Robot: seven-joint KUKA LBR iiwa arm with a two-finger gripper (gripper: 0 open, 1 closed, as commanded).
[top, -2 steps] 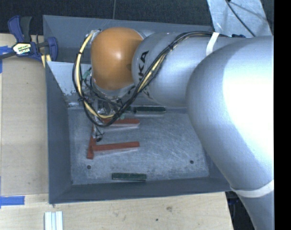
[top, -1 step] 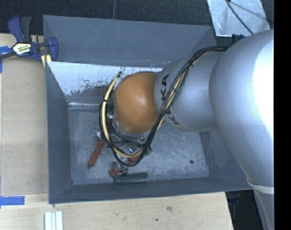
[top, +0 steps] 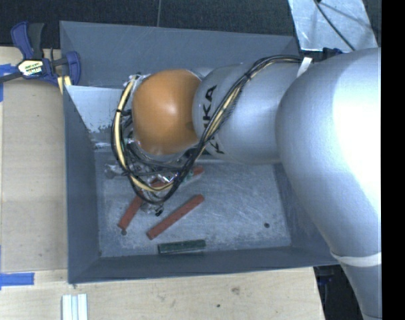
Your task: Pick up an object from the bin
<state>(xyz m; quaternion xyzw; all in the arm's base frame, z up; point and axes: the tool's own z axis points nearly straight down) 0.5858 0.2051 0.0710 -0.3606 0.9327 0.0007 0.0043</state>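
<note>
Two reddish-brown flat sticks lie on the grey metal bin (top: 82, 179) floor near the gripper (top: 151, 193): the shorter stick (top: 129, 214) at 7 o'clock from it, the longer stick (top: 176, 216) at 5 o'clock, long axis 8-to-2. Gripper opening cannot be told; no held thing is visible.

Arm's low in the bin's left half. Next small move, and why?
Probably a small lowering, straight down. The tool sits between the upper ends of the short reddish-brown stick and the longer reddish-brown stick, nearer the short one. Cables hide its tip, so I cannot tell whether it touches either. The dark green bar lies apart, lower in the view.
</note>
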